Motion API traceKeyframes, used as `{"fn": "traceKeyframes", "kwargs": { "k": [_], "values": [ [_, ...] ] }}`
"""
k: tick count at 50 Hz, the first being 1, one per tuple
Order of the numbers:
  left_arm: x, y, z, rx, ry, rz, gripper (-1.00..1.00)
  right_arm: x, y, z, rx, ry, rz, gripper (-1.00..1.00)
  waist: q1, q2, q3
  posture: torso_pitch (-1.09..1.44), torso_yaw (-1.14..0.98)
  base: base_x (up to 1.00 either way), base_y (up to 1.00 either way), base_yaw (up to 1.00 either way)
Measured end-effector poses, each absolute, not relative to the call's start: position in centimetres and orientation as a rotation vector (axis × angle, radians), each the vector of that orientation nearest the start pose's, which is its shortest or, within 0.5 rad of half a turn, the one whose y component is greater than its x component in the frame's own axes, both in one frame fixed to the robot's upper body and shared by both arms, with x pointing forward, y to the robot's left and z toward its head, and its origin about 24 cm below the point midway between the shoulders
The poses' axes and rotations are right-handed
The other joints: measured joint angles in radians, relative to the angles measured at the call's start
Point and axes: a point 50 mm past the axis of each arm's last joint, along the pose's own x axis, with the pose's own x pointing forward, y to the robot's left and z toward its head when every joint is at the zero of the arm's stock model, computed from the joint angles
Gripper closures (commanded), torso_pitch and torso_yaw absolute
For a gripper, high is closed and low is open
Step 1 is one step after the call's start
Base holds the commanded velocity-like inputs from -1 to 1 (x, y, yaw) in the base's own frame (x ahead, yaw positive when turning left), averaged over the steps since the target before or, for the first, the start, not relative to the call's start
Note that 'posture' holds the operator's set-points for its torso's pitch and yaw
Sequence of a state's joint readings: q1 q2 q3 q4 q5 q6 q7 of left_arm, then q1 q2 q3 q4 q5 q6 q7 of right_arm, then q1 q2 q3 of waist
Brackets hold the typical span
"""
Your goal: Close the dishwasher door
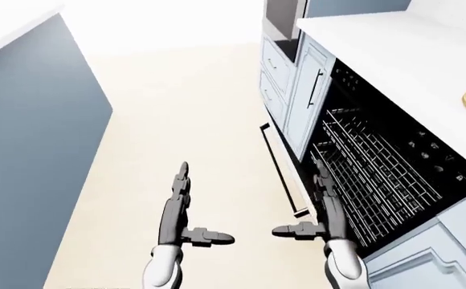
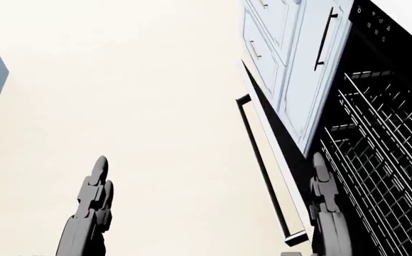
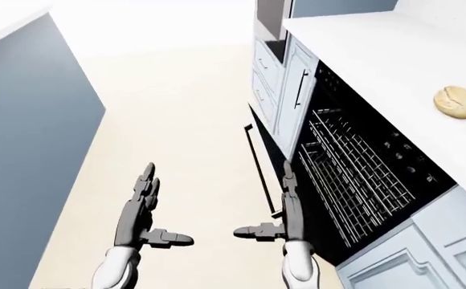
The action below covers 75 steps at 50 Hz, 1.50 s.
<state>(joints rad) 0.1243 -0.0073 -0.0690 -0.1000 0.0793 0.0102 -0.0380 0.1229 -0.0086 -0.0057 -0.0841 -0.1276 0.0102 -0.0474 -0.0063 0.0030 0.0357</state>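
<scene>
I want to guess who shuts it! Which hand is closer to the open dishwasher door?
Right. The right hand is up against the dishwasher door, beside its racks; the left hand hangs over bare floor, well apart.

left hand: flat, fingers straight toward the view's top, thumb out to the right.
right hand: flat, fingers straight, thumb out to the left.
arms: parallel, apart.

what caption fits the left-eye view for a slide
Both hands open, the right hand beside the open dishwasher door, the left hand over bare floor, wire rack exposed.
</scene>
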Motion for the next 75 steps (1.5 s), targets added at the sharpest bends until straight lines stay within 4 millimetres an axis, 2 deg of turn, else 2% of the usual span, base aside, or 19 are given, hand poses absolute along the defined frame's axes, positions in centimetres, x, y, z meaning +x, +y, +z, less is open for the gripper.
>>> {"fn": "traceKeyframes", "kwargs": {
  "k": [3, 4, 5, 6, 8, 15, 17, 19, 20, 23, 30, 44, 47, 49, 50, 54, 58, 63, 75],
  "values": [
    [22.9, 13.9, 3.6, 0.068, 0.025, -0.065, -1.00, 23.0, -16.0, 3.4, -0.138, 0.037, -0.079, -1.00, 0.007, 0.057, 0.011, 0.00, 0.00, 0.00, -0.36, 0.00],
    [22.9, 14.1, 3.7, 0.075, 0.025, -0.058, -1.00, 23.1, -15.7, 3.5, -0.131, 0.030, -0.071, -1.00, 0.015, 0.061, 0.010, 0.00, 0.00, 0.00, -0.36, 0.00],
    [22.8, 14.5, 3.5, 0.081, 0.032, -0.046, -1.00, 23.1, -15.3, 3.4, -0.125, 0.033, -0.058, -1.00, 0.025, 0.050, 0.012, 0.00, 0.00, 0.00, -0.27, 0.00],
    [22.7, 14.8, 3.2, 0.082, 0.047, -0.033, -1.00, 23.1, -15.0, 3.1, -0.123, 0.044, -0.042, -1.00, 0.029, 0.050, 0.009, 0.00, 0.00, 0.00, -0.22, 0.00],
    [22.5, 15.0, 2.8, 0.082, 0.071, -0.019, -1.00, 23.0, -14.7, 2.8, -0.123, 0.059, -0.025, -1.00, 0.033, 0.050, -0.003, 0.00, 0.00, 0.00, -0.21, 0.00],
    [22.8, 14.4, 3.6, 0.079, 0.026, -0.044, -1.00, 23.2, -15.2, 3.6, -0.126, 0.019, -0.048, -1.00, 0.031, 0.006, -0.003, 0.00, 0.00, 0.00, -0.40, 0.00],
    [22.8, 14.4, 3.5, 0.080, 0.028, -0.043, -1.00, 23.2, -15.1, 3.6, -0.126, 0.017, -0.045, -1.00, 0.034, -0.021, -0.004, 0.00, 0.00, 0.00, -0.45, 0.00],
    [22.8, 14.5, 3.6, 0.081, 0.025, -0.039, -1.00, 23.2, -15.0, 3.7, -0.126, 0.017, -0.042, -1.00, 0.030, -0.068, -0.013, 0.00, 0.00, 0.00, -0.34, 0.00],
    [22.8, 14.3, 3.5, 0.072, 0.028, -0.042, -1.00, 23.3, -15.2, 3.6, -0.135, 0.021, -0.045, -1.00, 0.021, -0.068, -0.014, 0.00, 0.00, 0.00, -0.09, 0.00],
    [22.7, 13.7, 3.0, 0.065, 0.054, -0.071, -1.00, 23.0, -16.0, 3.1, -0.142, 0.046, -0.075, -1.00, 0.005, -0.085, 0.000, 0.00, 0.00, 0.00, 0.00, 0.00],
    [22.8, 14.0, 3.6, 0.071, 0.024, -0.058, -1.00, 23.2, -15.5, 3.4, -0.138, 0.034, -0.063, -1.00, -0.001, -0.050, 0.005, 0.00, 0.00, 0.00, 0.00, 0.00],
    [23.2, 14.6, 3.8, 0.066, 0.028, -0.043, -1.00, 23.0, -15.8, 3.6, -0.143, 0.033, -0.075, -1.00, -0.026, -0.023, -0.003, 0.00, 0.00, 0.00, 0.00, 0.00],
    [23.5, 14.8, 3.9, 0.063, 0.022, -0.035, -1.00, 23.1, -15.8, 3.8, -0.146, 0.028, -0.078, -1.00, -0.029, -0.004, -0.004, 0.00, 0.00, 0.00, 0.00, 0.00],
    [23.7, 15.0, 3.8, 0.060, 0.022, -0.031, -1.00, 23.2, -15.6, 4.1, -0.146, 0.020, -0.079, -1.00, -0.030, 0.025, -0.011, 0.00, 0.00, 0.00, 0.00, 0.00],
    [23.9, 15.2, 3.7, 0.063, 0.025, -0.027, -1.00, 23.2, -15.5, 4.3, -0.142, 0.016, -0.077, -1.00, -0.029, 0.030, -0.014, 0.00, 0.00, 0.00, 0.00, 0.00],
    [23.8, 16.2, 3.1, 0.066, 0.061, 0.010, -1.00, 23.9, -14.4, 4.5, -0.119, 0.022, -0.044, -1.00, -0.014, -0.004, -0.017, 0.00, 0.00, 0.00, 0.00, 0.00],
    [23.9, 16.9, 3.5, 0.060, 0.052, 0.033, -1.00, 25.1, -12.9, 5.3, -0.118, 0.006, 0.001, -1.00, -0.001, -0.017, -0.024, 0.00, 0.00, 0.00, 0.00, 0.00],
    [24.1, 16.6, 3.9, 0.055, 0.030, 0.024, -1.00, 26.4, -11.4, 4.9, -0.116, 0.030, 0.055, -1.00, 0.010, -0.011, -0.034, 0.00, 0.00, 0.00, 0.00, 0.00],
    [24.1, 16.6, 4.0, 0.049, 0.035, 0.020, -1.00, 29.6, -8.3, 3.3, -0.109, 0.084, 0.168, -1.00, 0.006, 0.007, -0.037, 0.00, 0.00, 0.00, 0.00, 0.00]
  ]
}}
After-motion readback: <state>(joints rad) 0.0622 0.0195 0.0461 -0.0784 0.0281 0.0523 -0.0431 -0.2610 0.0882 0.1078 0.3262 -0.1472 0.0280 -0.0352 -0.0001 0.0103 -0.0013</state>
